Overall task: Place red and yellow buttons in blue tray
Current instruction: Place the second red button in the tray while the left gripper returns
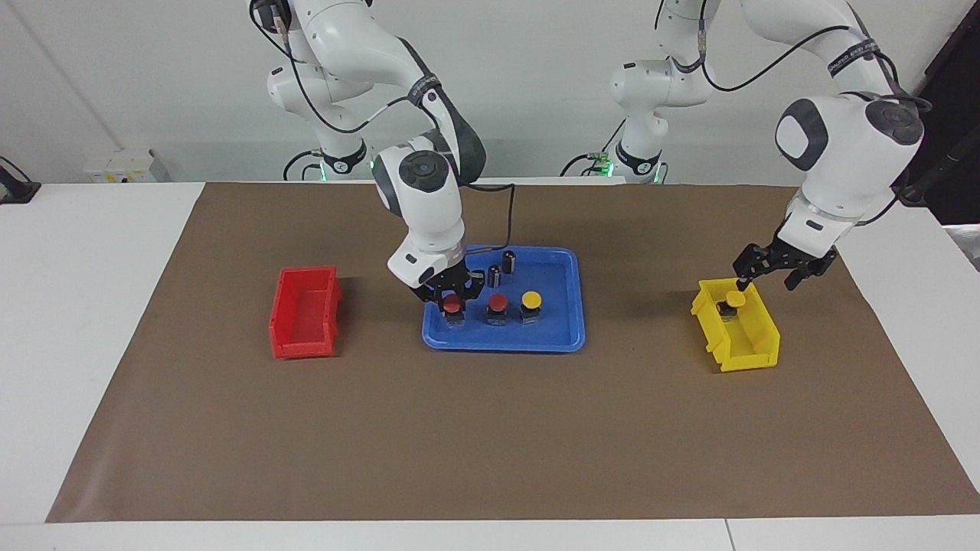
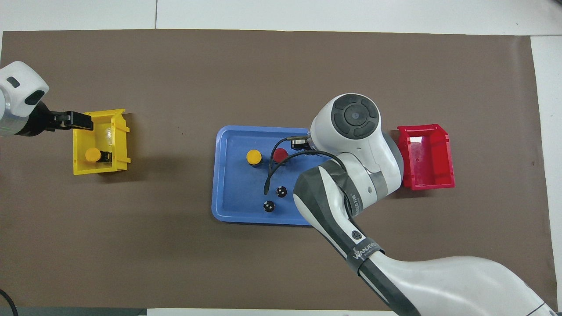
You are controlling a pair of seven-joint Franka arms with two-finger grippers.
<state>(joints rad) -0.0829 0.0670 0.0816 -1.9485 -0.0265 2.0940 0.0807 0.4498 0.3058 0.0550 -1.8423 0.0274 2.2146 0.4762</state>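
The blue tray (image 1: 559, 337) (image 2: 232, 206) lies mid-table. In it stand a red button (image 1: 498, 301) (image 2: 280, 154) and a yellow button (image 1: 530, 298) (image 2: 254, 156). My right gripper (image 1: 454, 308) is down in the tray around a second red button (image 1: 453, 302), which stands upright at the right arm's end of the row. The overhead view hides that button and the gripper under the arm. The other yellow button (image 1: 735, 299) (image 2: 92, 154) sits in the yellow bin (image 1: 750, 344) (image 2: 118, 131). My left gripper (image 1: 766, 285) (image 2: 82, 123) is open above that bin's edge, its fingertips well above the button.
Two dark capless cylinders (image 1: 508, 262) (image 2: 281, 191) stand in the tray, nearer to the robots than the buttons. A red bin (image 1: 305, 312) (image 2: 425, 158) stands toward the right arm's end of the table. Brown paper covers the table.
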